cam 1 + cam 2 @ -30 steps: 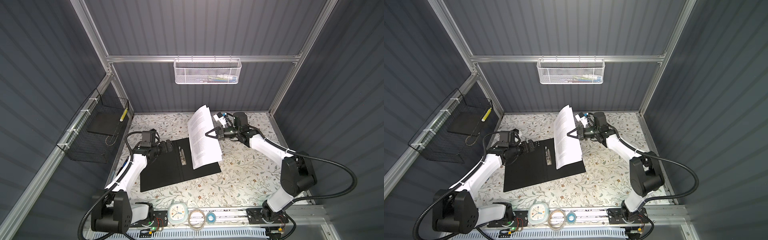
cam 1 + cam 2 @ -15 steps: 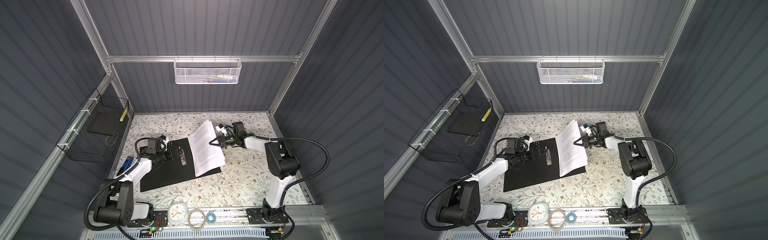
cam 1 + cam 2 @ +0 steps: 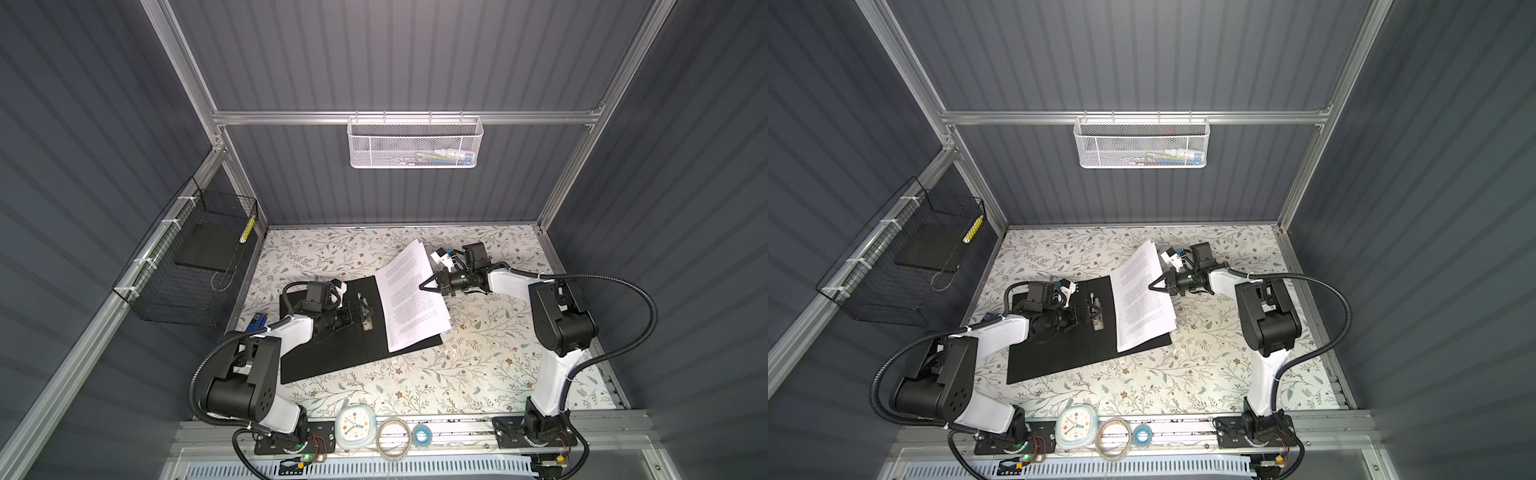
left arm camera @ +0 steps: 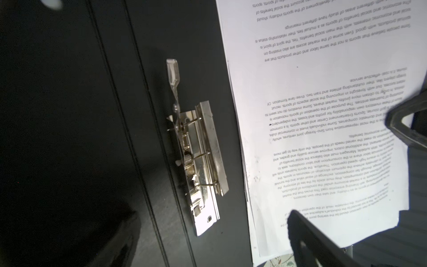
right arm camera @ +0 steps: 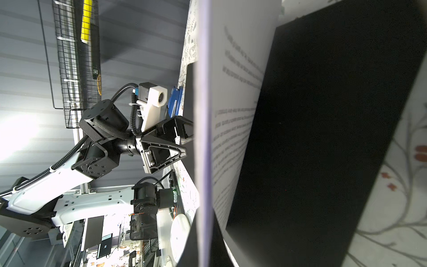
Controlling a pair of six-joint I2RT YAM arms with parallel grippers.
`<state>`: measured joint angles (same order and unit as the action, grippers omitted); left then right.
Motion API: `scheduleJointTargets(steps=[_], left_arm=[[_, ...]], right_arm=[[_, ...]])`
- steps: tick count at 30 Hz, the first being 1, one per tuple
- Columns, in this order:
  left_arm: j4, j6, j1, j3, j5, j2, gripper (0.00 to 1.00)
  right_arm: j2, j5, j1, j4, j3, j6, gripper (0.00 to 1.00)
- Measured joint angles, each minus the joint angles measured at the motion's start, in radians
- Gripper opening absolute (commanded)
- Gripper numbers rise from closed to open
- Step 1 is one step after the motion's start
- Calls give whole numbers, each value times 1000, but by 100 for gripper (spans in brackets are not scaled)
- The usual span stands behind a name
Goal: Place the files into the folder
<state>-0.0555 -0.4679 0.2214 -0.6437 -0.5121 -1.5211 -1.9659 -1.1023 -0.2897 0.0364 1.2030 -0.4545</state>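
Files [image 3: 411,316] lower, legible from left wrist

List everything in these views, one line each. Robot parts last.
files: one thin stack, white with black print, tilted over the folder's right half
folder: one, black inside, open flat on the table
metal clip: one, silver, beside the folder's spine
stapler: one, blue, by the folder's left edge, partly hidden
white mesh basket: one, back wall rail
black wire basket: one, left wall
yellow item: one, in the black wire basket
clock: one, white, front edge
pale tape ring: one, beside the clock
blue tape roll: one, beside the ring
table: one, floral cover
left gripper: open, above the metal clip
right gripper: shut on the files' edge
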Motion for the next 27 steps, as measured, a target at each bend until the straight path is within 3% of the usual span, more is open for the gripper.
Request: scheduleJointTargets(steps=[27], left_arm=[[-50,13,27,1,-59,-29,99]], right_arm=[[-66,88,-35,46,34,-6,0]])
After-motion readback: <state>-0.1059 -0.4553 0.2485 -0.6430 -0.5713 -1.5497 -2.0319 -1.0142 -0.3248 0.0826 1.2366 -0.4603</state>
